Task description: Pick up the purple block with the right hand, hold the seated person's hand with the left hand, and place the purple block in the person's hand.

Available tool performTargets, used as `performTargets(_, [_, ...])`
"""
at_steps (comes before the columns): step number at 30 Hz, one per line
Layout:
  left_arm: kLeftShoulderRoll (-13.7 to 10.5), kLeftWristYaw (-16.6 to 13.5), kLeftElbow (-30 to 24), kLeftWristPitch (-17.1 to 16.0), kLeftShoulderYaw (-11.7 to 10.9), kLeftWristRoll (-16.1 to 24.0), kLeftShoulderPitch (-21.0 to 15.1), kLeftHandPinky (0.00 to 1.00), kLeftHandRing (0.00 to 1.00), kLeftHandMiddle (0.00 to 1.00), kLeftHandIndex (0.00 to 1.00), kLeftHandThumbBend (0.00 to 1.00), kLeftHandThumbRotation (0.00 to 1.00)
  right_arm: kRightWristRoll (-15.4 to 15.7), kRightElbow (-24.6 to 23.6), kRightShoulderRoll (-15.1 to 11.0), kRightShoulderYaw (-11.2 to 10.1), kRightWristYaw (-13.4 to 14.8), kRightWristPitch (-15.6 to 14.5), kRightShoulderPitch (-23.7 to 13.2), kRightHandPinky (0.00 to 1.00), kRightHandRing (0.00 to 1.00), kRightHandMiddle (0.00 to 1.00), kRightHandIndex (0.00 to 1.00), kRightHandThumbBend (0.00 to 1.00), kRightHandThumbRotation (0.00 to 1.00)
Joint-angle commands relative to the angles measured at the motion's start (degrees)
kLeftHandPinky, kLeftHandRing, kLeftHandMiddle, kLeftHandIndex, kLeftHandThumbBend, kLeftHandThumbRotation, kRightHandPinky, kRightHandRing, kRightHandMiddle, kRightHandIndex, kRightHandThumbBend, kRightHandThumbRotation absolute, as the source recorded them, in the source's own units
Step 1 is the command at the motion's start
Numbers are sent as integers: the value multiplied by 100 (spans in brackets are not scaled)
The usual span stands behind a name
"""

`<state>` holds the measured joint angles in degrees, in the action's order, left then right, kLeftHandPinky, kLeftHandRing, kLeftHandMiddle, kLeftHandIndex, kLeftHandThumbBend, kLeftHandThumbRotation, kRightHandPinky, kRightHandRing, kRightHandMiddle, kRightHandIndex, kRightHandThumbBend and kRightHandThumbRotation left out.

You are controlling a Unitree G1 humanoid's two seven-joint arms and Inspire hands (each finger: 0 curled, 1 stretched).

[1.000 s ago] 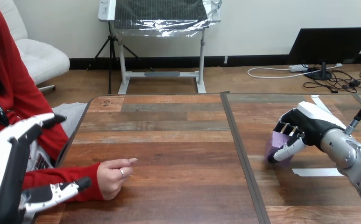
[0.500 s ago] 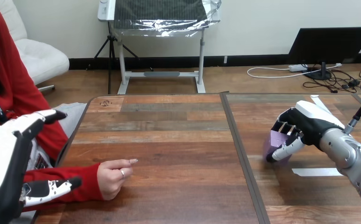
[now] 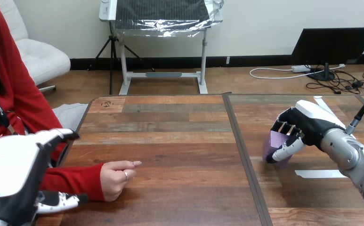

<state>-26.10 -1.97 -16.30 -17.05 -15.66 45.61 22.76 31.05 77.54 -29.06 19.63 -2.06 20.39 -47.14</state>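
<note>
Curling round the purple block (image 3: 270, 142) is the right hand (image 3: 308, 123); left hand (image 3: 10, 169) spread.

Light: bright and even all over the table (image 3: 170, 141).
From where: mostly from above, since shadows sit right under things.
Shadows: a soft, thin dark patch on the wood below the person's hand (image 3: 116, 176).
Shine: a pale sheen on the table's right half.
Brightest spot: the white back of the left hand (image 3: 10, 174).
Block colour: the purple block (image 3: 275, 141), gripped by the curled fingers of the right hand (image 3: 307, 125), is light on top and darker low down.
</note>
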Motion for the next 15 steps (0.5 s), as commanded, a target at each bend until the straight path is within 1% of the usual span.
performTargets(1, [-306, 66, 227, -43, 247, 17, -457, 64, 72, 76, 74, 100, 13, -139, -275, -26, -142, 92, 34, -250, 48, 50, 54, 52, 74, 0])
performTargets(2, [-328, 75, 244, -32, 272, 32, -469, 65, 72, 76, 74, 100, 12, -139, -277, -24, -141, 92, 27, -254, 48, 51, 54, 53, 74, 0])
performTargets(5, [-473, 8, 493, -154, 376, 52, -601, 65, 72, 75, 74, 100, 11, -140, -279, -19, -138, 58, -8, -275, 48, 51, 55, 53, 73, 0])
performTargets(9, [-527, 277, 545, 14, 500, -28, -720, 66, 73, 75, 74, 100, 10, -137, -289, -8, -135, 76, -28, -291, 48, 51, 55, 53, 72, 0])
performTargets(11, [-573, 334, 606, 48, 549, -36, -772, 68, 73, 76, 75, 100, 11, -141, -295, -10, -139, 92, 3, -286, 48, 51, 55, 54, 73, 0])
performTargets(14, [-607, 396, 671, 61, 618, -86, -864, 69, 74, 76, 75, 100, 11, -126, -311, 6, -124, 87, -73, -313, 48, 51, 55, 54, 72, 0])
performTargets(15, [-630, 407, 735, 69, 654, -63, -909, 69, 74, 76, 75, 100, 11, -129, -306, 5, -128, 99, -54, -310, 48, 51, 55, 54, 72, 0])
